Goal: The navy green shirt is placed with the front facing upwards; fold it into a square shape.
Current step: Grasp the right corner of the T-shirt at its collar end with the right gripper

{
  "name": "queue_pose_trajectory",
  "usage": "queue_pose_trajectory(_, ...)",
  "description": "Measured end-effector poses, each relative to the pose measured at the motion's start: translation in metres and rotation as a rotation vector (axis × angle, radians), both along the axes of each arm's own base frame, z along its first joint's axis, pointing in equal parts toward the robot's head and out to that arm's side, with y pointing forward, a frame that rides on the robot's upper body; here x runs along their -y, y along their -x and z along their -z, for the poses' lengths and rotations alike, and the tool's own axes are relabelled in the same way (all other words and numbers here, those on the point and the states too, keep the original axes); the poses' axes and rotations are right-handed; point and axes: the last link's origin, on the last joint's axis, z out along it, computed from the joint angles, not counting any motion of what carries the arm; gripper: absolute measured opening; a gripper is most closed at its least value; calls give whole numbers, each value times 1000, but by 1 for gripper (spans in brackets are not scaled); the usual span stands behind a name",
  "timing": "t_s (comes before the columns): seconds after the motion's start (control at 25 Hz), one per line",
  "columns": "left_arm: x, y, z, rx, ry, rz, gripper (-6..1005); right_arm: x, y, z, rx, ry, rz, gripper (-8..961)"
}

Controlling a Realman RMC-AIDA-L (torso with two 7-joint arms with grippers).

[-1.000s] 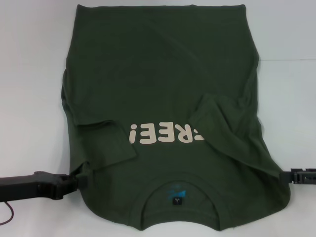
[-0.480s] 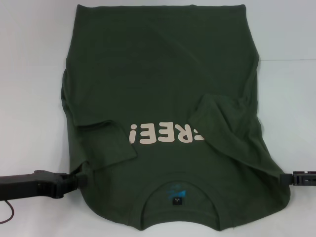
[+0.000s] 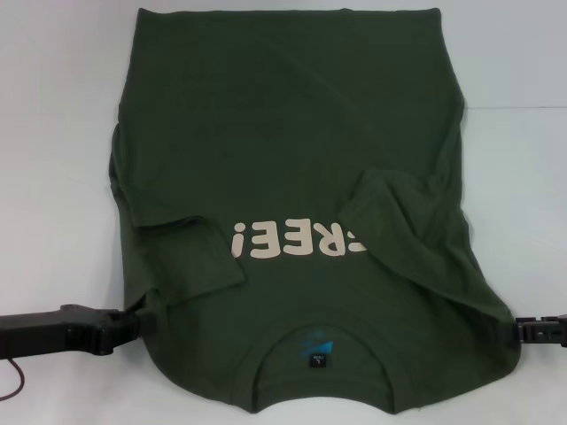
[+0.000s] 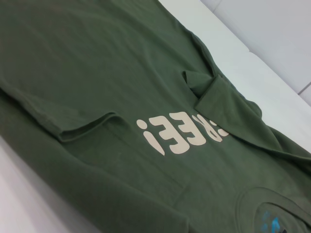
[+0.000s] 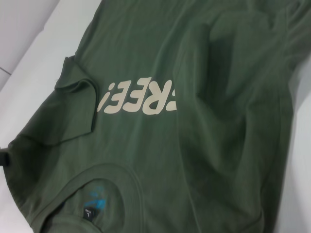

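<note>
the navy green shirt (image 3: 292, 177) lies front up on the white counter (image 3: 53, 133), collar at 6 o'clock, hem at 12, both sleeves folded in over the chest. the left gripper (image 3: 142, 317) touches its edge at 8 o'clock; the right gripper (image 3: 518, 329) touches it at 4 o'clock. the left gripper's fingers are closed; i cannot tell whether the right gripper's fingers are open or closed.
</note>
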Motion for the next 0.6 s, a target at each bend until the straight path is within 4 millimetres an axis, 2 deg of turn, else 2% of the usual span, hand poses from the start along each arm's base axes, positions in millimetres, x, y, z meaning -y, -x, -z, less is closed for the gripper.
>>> queue_pose_trajectory(0.08, 0, 0, 0, 0, 0, 0, 70, -1, 1, 0, 6, 6, -1, 797)
queue_pose_trajectory(0.32, 0, 0, 0, 0, 0, 0, 70, -4, 1, 1, 22, 9, 3, 590)
queue_pose_trajectory(0.6, 0, 0, 0, 3, 0, -1, 70, -7, 1, 0, 28, -8, 16, 293)
